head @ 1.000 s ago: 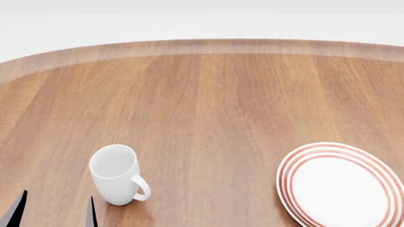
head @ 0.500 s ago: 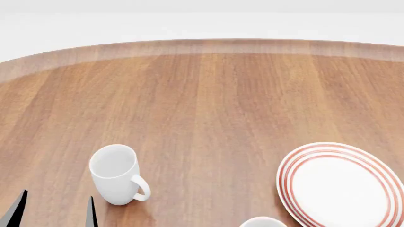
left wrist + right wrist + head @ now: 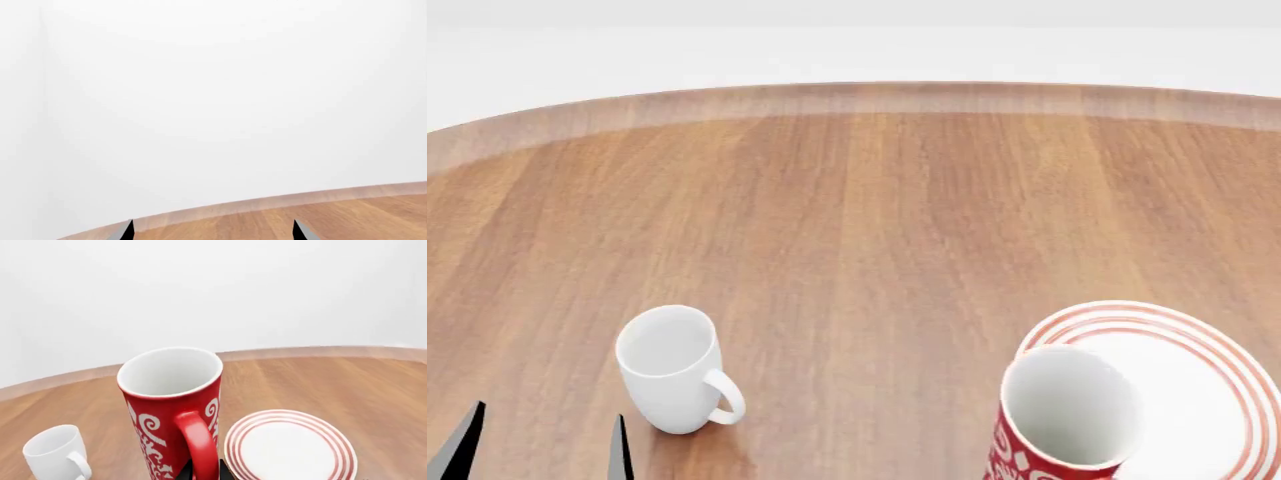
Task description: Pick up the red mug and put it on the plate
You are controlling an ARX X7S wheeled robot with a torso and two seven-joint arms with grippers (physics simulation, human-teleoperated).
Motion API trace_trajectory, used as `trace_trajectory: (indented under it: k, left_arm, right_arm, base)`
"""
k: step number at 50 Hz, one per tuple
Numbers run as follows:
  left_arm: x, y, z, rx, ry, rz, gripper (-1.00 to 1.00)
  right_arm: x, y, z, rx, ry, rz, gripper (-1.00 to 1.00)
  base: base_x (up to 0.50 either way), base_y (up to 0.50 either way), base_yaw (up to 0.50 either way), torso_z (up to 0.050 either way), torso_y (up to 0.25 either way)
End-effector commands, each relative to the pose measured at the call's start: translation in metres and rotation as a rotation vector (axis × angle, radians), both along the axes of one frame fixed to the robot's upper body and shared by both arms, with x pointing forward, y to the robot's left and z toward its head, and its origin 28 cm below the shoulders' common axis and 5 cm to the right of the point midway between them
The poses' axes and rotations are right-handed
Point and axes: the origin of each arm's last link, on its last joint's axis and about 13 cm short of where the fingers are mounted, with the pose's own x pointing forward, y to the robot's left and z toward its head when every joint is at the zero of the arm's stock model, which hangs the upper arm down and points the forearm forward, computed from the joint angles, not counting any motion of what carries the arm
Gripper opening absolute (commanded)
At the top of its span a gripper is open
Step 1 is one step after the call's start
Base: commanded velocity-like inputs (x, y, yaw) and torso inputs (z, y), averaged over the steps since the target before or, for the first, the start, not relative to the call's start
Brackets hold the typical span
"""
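Red mug (image 3: 1065,415) upright, overlapping the plate (image 3: 1214,370) near edge in head view; right gripper state indeterminate; left gripper (image 3: 541,445) fingers apart

I see the red mug (image 3: 175,415) in glossy red with white curling ornament on its side, a plain white inside and a solid red handle. The plate (image 3: 1188,390) is white with concentric red rings around its rim. To the left, the white mug (image 3: 671,368) is plain white all over, handle included. The table (image 3: 854,220) is warm reddish-brown wood with streaky grain and a paler band along its far edge. The left gripper's fingertips (image 3: 467,445) are black.
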Motion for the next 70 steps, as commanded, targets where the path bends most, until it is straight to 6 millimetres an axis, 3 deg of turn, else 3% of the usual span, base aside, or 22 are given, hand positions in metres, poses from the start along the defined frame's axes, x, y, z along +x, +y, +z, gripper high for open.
trace_trajectory:
  k: [1,30,48,49,53,70]
  left_arm:
    - [0.000,0.000,0.000,-0.001,-0.002,-0.002,1.00]
    - [0.000,0.000,0.000,-0.001,-0.008,0.001,1.00]
    - [0.000,0.000,0.000,-0.002,-0.010,-0.002,1.00]
    - [0.000,0.000,0.000,-0.004,-0.007,-0.002,1.00]
    - [0.000,0.000,0.000,-0.004,-0.004,-0.003,1.00]
    - [0.000,0.000,0.000,-0.001,-0.002,-0.003,1.00]
  right_arm:
    - [0.012,-0.003,0.025,-0.011,0.022,-0.044,-1.00]
    - [0.036,-0.012,0.053,-0.045,0.007,-0.171,-1.00]
    - [0.036,-0.012,0.058,-0.078,-0.004,-0.157,-1.00]
    - [0.041,-0.018,0.062,-0.170,-0.011,-0.154,-1.00]
    - [0.053,-0.031,0.076,-0.230,-0.012,-0.127,-1.00]
    - [0.088,-0.063,0.107,-0.181,0.028,0.013,-1.00]
  base:
    - [0.00,0.00,0.00,0.000,0.000]
    - [0.00,0.00,0.00,0.000,0.000]
    - [0.00,0.00,0.00,0.000,0.001]
    - [0.00,0.00,0.00,0.000,0.000]
    - [0.00,0.00,0.00,0.000,0.000]
    - [0.00,0.00,0.00,0.000,0.000]
